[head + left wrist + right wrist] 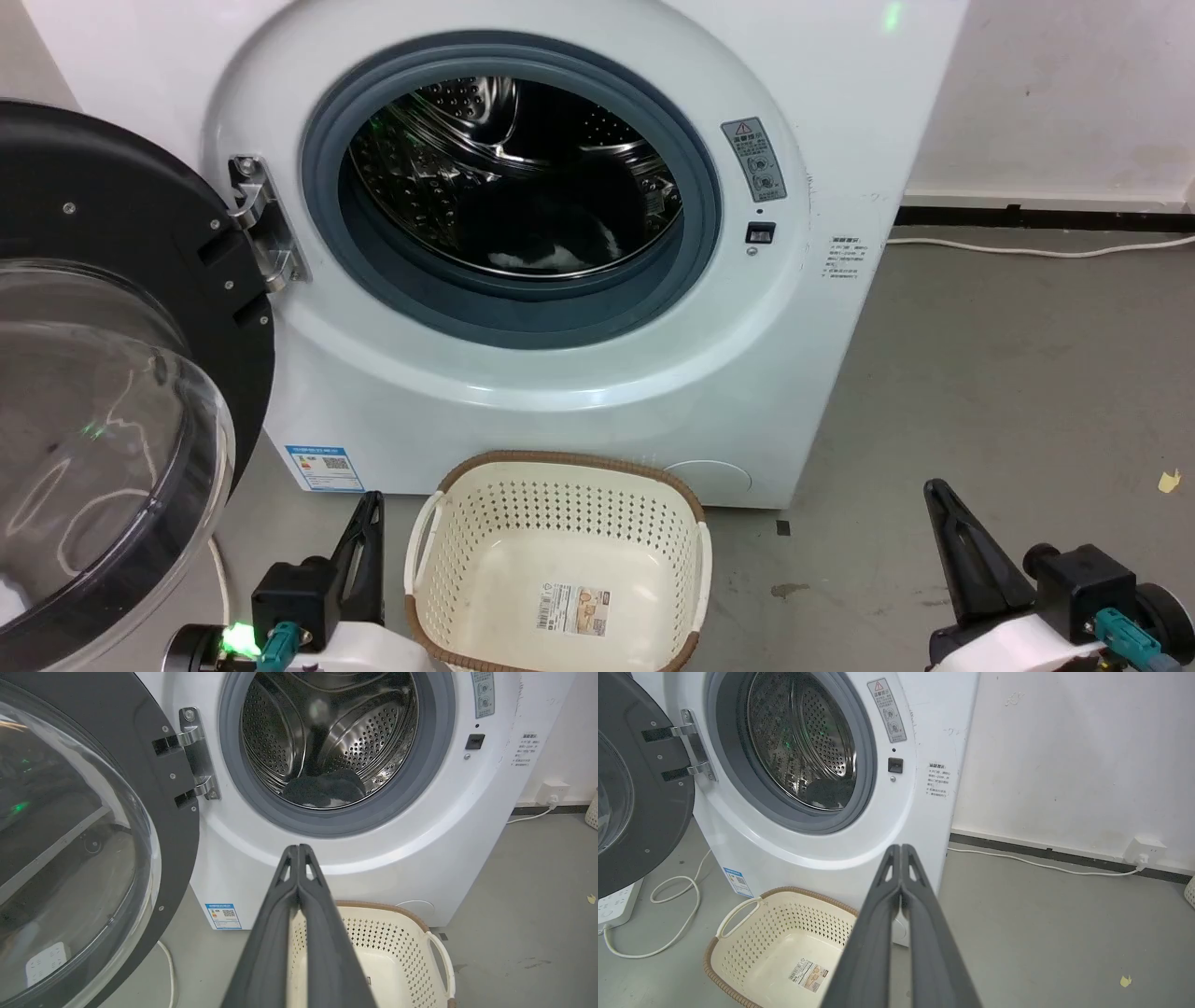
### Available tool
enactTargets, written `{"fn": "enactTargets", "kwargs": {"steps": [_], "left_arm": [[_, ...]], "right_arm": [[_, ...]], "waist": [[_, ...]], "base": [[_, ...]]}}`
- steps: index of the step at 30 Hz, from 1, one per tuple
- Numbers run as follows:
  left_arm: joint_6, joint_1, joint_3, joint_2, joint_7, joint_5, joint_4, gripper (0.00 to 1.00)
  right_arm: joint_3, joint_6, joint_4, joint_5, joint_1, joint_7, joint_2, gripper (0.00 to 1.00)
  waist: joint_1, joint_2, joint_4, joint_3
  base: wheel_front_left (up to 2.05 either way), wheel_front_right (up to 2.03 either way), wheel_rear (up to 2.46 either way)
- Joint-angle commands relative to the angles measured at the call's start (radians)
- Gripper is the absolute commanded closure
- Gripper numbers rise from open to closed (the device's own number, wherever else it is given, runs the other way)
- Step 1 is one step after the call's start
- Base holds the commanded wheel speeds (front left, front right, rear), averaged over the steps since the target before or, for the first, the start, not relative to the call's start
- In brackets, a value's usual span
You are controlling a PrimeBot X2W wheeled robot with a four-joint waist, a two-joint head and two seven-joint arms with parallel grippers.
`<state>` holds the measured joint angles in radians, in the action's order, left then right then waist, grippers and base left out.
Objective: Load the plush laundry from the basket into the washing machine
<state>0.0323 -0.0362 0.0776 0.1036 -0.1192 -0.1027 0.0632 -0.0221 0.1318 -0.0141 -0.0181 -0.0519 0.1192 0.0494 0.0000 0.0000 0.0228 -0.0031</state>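
The plush laundry (pixel 560 245) is partly hidden behind the gasket (pixel 523 317). The door (pixel 112 187) is cut off at the left edge. Print on the basket (pixel 560 458) sticker label (pixel 571 609) is too small to read.

White cable (pixel 1017 861) along the black skirting (pixel 1064 857) to a wall socket (pixel 1143 851), yellow scrap (pixel 1125 981) on grey floor (pixel 1041 933)

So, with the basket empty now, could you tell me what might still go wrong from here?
The plush laundry lies low in the washing machine, near the gasket, so closing the door might pinch it. The open door stands close to the left fingers; a turn could knock it.
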Motion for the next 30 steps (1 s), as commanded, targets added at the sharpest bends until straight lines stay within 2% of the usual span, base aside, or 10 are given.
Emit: {"fn": "enactTargets", "kwargs": {"steps": [1,30], "left_arm": [[-0.002,0.016,-0.007,-0.008,0.006,0.012,-0.009,1.00],[-0.018,0.027,-0.044,-0.032,0.065,0.059,-0.037,1.00]], "right_arm": [[0.002,-0.001,0.006,0.002,0.013,-0.005,0.000,1.00],[0.012,-0.001,0.010,0.010,0.033,-0.064,0.001,1.00]], "waist": [[0.0000,0.0000,0.000,0.000],[0.0000,0.0000,-0.012,0.002]], "base": [[0.00,0.00,0.00],[0.00,0.00,0.00]]}}
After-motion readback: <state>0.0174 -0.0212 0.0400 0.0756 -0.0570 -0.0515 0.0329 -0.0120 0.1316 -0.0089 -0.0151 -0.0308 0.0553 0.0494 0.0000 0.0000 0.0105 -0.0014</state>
